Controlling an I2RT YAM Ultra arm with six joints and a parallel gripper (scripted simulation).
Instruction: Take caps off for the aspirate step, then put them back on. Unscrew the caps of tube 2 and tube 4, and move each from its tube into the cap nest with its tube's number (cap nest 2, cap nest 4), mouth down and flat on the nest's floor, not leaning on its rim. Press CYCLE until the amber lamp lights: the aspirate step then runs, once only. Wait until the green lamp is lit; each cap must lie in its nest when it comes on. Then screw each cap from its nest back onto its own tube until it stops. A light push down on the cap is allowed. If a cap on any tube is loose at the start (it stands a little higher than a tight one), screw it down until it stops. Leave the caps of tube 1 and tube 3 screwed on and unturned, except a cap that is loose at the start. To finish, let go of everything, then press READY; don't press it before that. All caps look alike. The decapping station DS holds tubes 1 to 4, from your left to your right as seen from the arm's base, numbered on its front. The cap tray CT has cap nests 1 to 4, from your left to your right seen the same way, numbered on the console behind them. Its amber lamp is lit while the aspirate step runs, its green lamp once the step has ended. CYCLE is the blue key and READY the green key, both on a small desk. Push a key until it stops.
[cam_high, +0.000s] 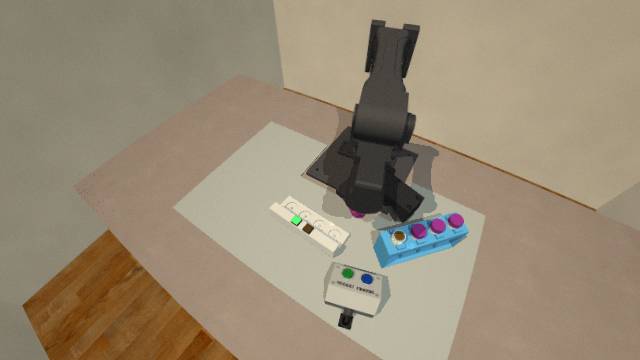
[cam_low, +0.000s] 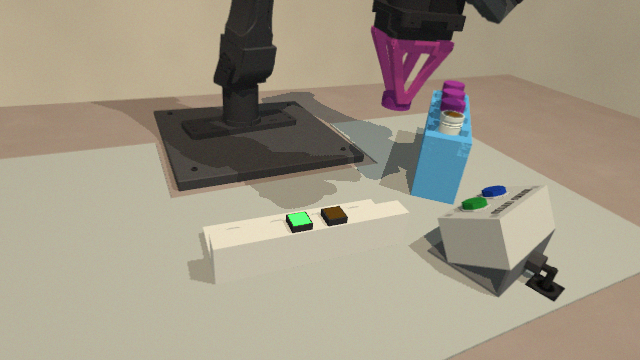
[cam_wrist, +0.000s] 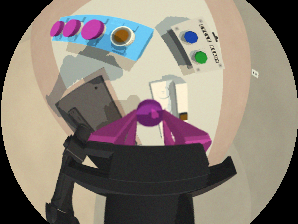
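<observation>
My gripper (cam_low: 396, 101) is shut on a magenta cap (cam_low: 395, 104) and holds it in the air, just beside the blue decapping station (cam_low: 442, 150) on the arm-base side, at about the height of the tube tops. The cap also shows in the wrist view (cam_wrist: 150, 113) and peeks out under the arm in the top view (cam_high: 358, 213). On the station (cam_high: 422, 240) the end tube nearest the key desk stands open (cam_high: 399, 236); the other three carry magenta caps (cam_high: 419, 230) (cam_high: 438, 225) (cam_high: 455, 219). The green lamp (cam_high: 296, 220) is lit, the amber lamp (cam_high: 308, 229) is dark.
The white cap tray (cam_high: 310, 225) lies left of the station; the nests I can see look empty. The key desk (cam_high: 356, 289) with the green key (cam_high: 347, 273) and the blue key (cam_high: 367, 279) stands in front. The arm's base plate (cam_low: 255, 142) lies behind.
</observation>
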